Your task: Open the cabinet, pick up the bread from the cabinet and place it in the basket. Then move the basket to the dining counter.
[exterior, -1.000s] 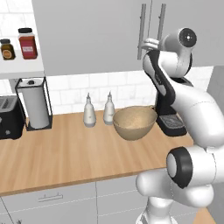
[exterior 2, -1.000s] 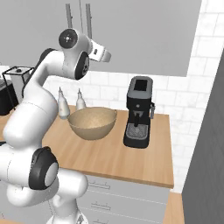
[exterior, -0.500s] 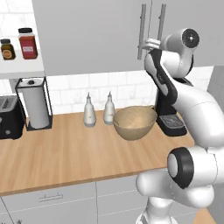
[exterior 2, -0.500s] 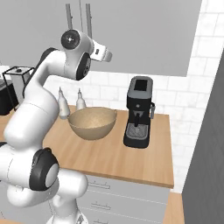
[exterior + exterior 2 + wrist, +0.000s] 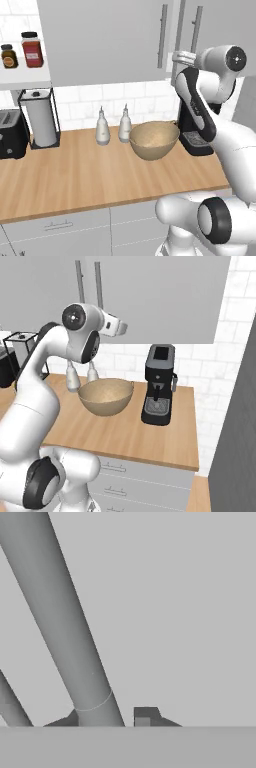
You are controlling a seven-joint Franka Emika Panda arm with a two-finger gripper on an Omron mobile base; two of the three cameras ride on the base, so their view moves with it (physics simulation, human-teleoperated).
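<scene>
Where the hand view looks straight at the pale cabinet (image 5: 190,602) door, the tool (image 5: 107,719) has its two dark fingertips standing apart, one on each side of a grey bar handle (image 5: 62,622) that slants across the frame. The right fingertip (image 5: 145,716) sits just beside the bar; whether either tip actually touches it cannot be told, since the left one is mostly hidden behind the bar. A second handle (image 5: 10,704) crosses the lower left corner.

In the left base view the arm reaches up to the cabinet (image 5: 110,40), its hand at the right-hand handle (image 5: 196,30), and the right-hand door looks partly open. The basket (image 5: 154,140) rests on the wooden bench (image 5: 90,175), between two white bottles (image 5: 113,126) and a black coffee machine (image 5: 159,385). A paper towel holder (image 5: 40,119) and a toaster (image 5: 11,134) stand further left.
</scene>
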